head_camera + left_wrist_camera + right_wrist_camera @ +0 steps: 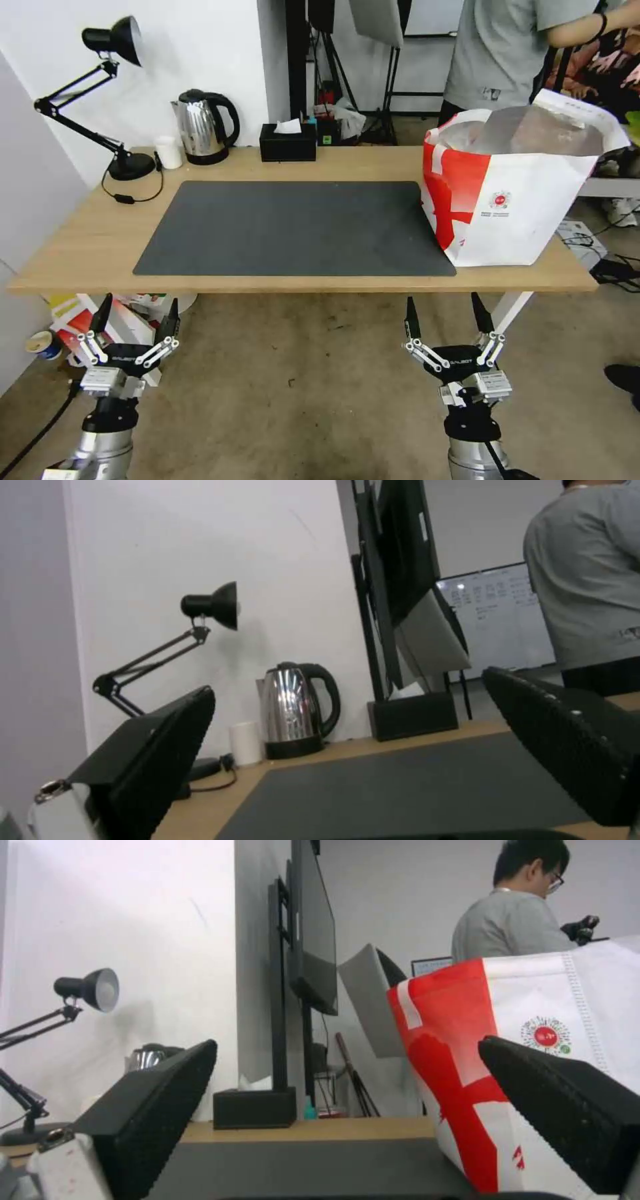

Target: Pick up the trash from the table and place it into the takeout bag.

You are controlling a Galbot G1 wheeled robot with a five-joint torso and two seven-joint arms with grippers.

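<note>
No trash lies on the long light-wood bench (pixel 93 247) or its dark grey rectangular mat (pixel 293 227), so the clearing looks finished. The boxy white-and-red takeout bag (pixel 507 193) stands on the mat's right end. Left end effector (pixel 134 321) and right end effector (pixel 449 317) hang before the mat, jaws apart, empty. The head view alone shows the bag's foil lining; its contents are hidden.

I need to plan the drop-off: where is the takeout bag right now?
In the head view, the takeout bag stands upright on the table's right end, touching the dark mat's right edge.
</note>
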